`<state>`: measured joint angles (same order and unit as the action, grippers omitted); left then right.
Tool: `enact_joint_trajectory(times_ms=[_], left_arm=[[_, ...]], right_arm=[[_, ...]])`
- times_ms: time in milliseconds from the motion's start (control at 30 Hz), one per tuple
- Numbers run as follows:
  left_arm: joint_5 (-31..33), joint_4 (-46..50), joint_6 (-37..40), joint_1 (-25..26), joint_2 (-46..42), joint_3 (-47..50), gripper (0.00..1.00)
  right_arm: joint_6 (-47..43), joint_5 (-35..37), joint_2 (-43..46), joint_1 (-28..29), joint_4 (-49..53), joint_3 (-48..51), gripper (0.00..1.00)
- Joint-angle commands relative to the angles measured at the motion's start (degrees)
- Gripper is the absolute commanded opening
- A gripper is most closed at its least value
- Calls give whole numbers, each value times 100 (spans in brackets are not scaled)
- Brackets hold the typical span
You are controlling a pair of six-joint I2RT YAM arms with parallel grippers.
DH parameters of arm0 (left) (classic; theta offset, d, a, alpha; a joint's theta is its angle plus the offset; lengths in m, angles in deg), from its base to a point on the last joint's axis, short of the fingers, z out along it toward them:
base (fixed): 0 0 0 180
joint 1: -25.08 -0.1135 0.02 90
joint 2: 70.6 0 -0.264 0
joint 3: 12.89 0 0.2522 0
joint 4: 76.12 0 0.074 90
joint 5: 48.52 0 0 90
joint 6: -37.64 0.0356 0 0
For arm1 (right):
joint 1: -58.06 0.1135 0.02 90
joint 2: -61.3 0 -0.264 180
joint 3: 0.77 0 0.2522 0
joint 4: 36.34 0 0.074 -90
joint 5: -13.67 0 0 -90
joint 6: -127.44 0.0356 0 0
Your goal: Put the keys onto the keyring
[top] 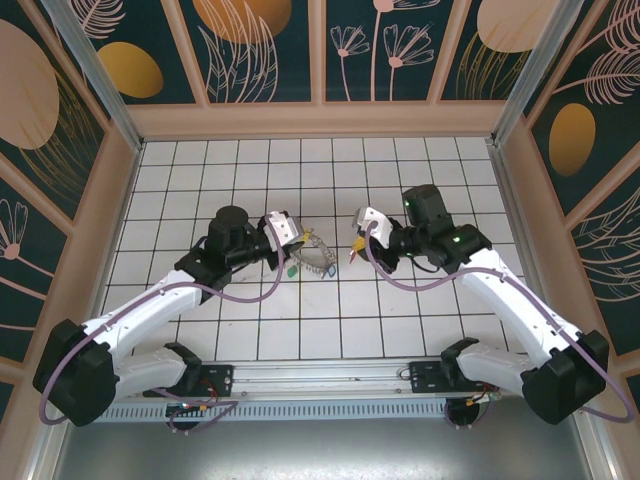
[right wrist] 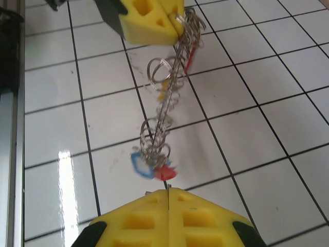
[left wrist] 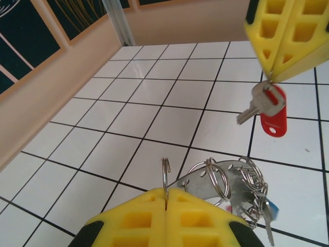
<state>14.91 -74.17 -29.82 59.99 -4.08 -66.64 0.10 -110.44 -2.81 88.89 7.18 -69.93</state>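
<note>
My left gripper (top: 292, 240) (left wrist: 166, 191) is shut on a small split ring (left wrist: 166, 172) at the edge of the keyring (left wrist: 234, 180) (top: 314, 254). The keyring is a flat metal ring hung with several split rings, lifted over the tiles, and a blue-tagged key (left wrist: 271, 212) dangles from it. My right gripper (top: 360, 240) (right wrist: 168, 192) is shut on a silver key with a red tag (left wrist: 268, 109) (top: 355, 256), held just right of the keyring and apart from it. In the right wrist view the keyring (right wrist: 167, 108) hangs edge-on from the left gripper's fingers (right wrist: 149, 23).
A small green tag (top: 291, 270) hangs from the keyring over the white tiled floor (top: 330, 330) beneath the left gripper. Wooden walls (top: 320, 120) enclose the floor at the back and both sides. The arm bases stand along the near rail (top: 320, 385).
</note>
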Motion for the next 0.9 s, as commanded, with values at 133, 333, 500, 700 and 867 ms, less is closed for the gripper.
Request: enact_joint_trajectory(times_ms=[133, 333, 500, 700, 867], left_arm=[[-220, -563, -242, 143, 171, -92, 0], [-210, -692, -311, 200, 302, -166, 0], [-174, -754, -444, 202, 344, -215, 0], [-175, -813, -598, 200, 397, -282, 0], [-249, -878, -641, 200, 388, -282, 0]], right_arm=[[1192, -55, -310, 370, -1653, 142, 0], [2008, -321, -430, 422, -2556, 195, 0], [2139, -303, -672, 627, -2631, 39, 0], [2142, -97, -865, 740, -2540, -41, 0], [2319, 230, -901, 746, -2605, -63, 0]])
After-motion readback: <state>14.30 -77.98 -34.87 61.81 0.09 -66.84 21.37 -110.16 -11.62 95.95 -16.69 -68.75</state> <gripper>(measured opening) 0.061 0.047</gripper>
